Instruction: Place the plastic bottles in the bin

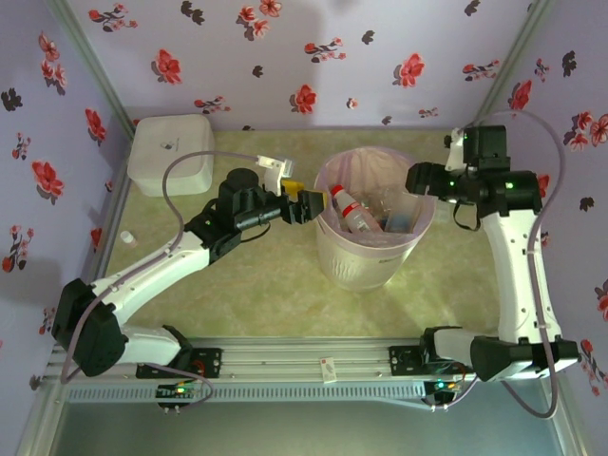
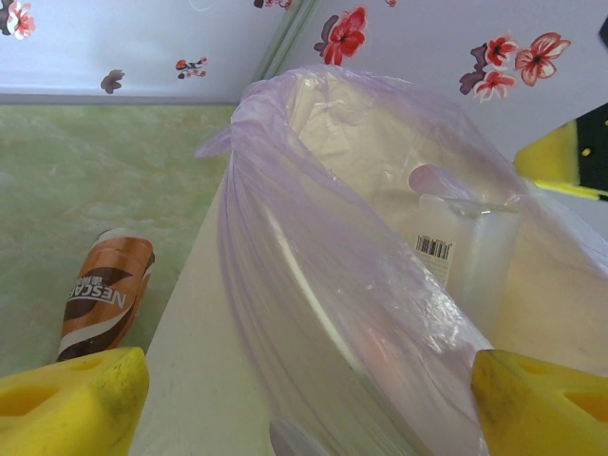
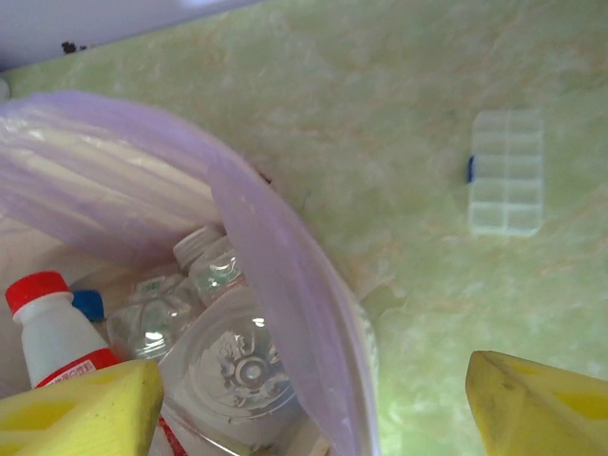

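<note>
On the surface [image 1: 256, 285], centre, found the bin [image 1: 366, 261] upright, pink liner [image 2: 313, 237] over its rim, with the plastic bottles [image 1: 350, 211] piled inside, a red-capped white one on top. Found left pincer [image 1: 309, 206] released at the bin's left rim, fingers [image 2: 76, 399] spread, nothing grasped; right pincer [image 1: 421, 180] likewise released above the right rim, empty. Spotted a brown Nescafe-labelled container [image 2: 100, 294] lying on the surface beside the bin, and a clear compartment box [image 3: 506, 171] lying apart.
</note>
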